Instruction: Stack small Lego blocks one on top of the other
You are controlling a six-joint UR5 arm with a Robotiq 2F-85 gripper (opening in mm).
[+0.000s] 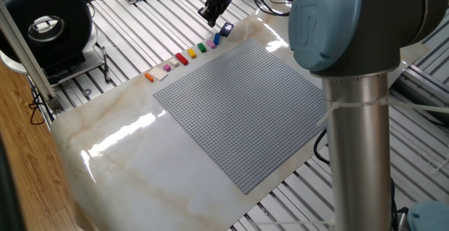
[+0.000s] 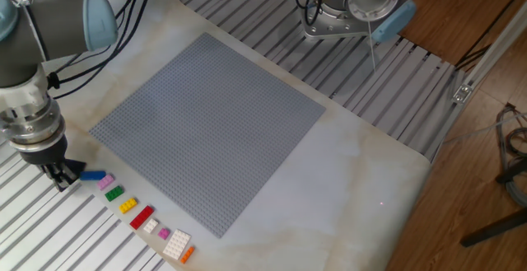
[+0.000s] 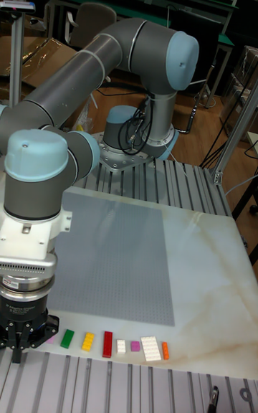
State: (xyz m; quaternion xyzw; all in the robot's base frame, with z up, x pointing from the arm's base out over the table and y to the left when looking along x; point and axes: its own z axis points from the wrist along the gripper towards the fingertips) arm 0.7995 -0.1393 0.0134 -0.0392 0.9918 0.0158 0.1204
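Note:
The small Lego blocks lie in a row along the table edge beside the grey baseplate [image 1: 242, 104]. In one fixed view the row runs from a blue block [image 1: 226, 29] through green [image 1: 202, 47], yellow [image 1: 191, 53] and red [image 1: 182, 59] to orange [image 1: 149, 76]. The other fixed view shows blue [image 2: 93, 175], pink [image 2: 105, 184], green [image 2: 114, 193], yellow [image 2: 128, 206], red [image 2: 142, 217] and orange [image 2: 187, 254]. No block sits on another. My gripper [image 1: 210, 18] [image 2: 62, 175] [image 3: 17, 353] hangs low just off the blue end of the row. Its fingers look apart and hold nothing.
Two white blocks [image 2: 151, 226] [image 2: 176, 243] and a second pink one [image 2: 165, 234] lie in the same row. Slatted metal decking [image 2: 49, 238] borders the marble table [image 1: 126, 168]. A black round device [image 1: 45, 24] stands at the left, and the arm's column [image 1: 358, 119] rises at the right.

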